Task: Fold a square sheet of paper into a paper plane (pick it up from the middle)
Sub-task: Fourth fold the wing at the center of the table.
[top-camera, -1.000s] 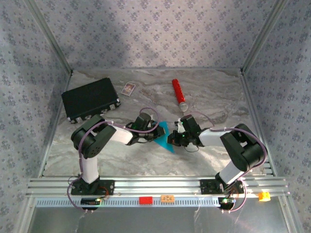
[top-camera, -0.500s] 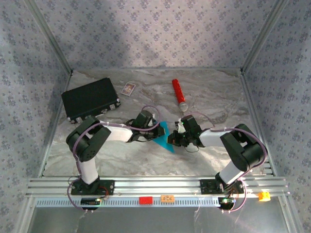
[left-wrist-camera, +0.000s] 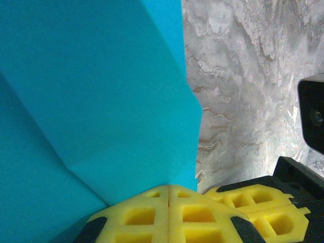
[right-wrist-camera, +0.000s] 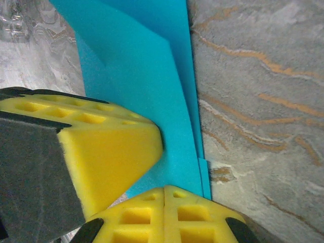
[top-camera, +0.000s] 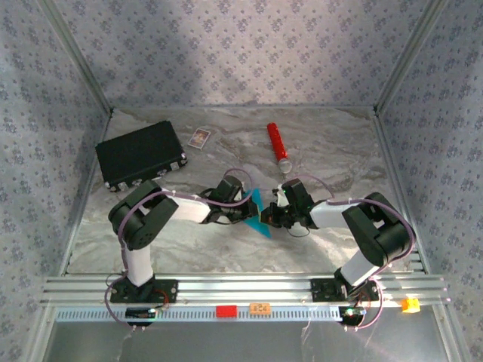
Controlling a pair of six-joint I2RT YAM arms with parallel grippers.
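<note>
The cyan-blue sheet of paper [top-camera: 258,213] lies folded into layers on the marble table, between my two grippers. My left gripper [top-camera: 246,210] sits at its left side and my right gripper [top-camera: 270,216] at its right side. In the left wrist view the paper [left-wrist-camera: 101,91] has diagonal creases and runs into my left gripper [left-wrist-camera: 168,186], whose yellow pads meet with no gap. In the right wrist view the layered paper [right-wrist-camera: 152,76] runs under my right gripper [right-wrist-camera: 164,188], also shut, with a left finger pad [right-wrist-camera: 101,147] pressing on the paper beside it.
A black rectangular case [top-camera: 140,154] lies at the back left, with a small white card [top-camera: 199,137] next to it. A red cylinder [top-camera: 278,145] lies behind the grippers. Patterned walls and metal rails enclose the table.
My left gripper has slid right along the paper toward the right gripper, and less blue shows between them. The right arm has barely moved.
</note>
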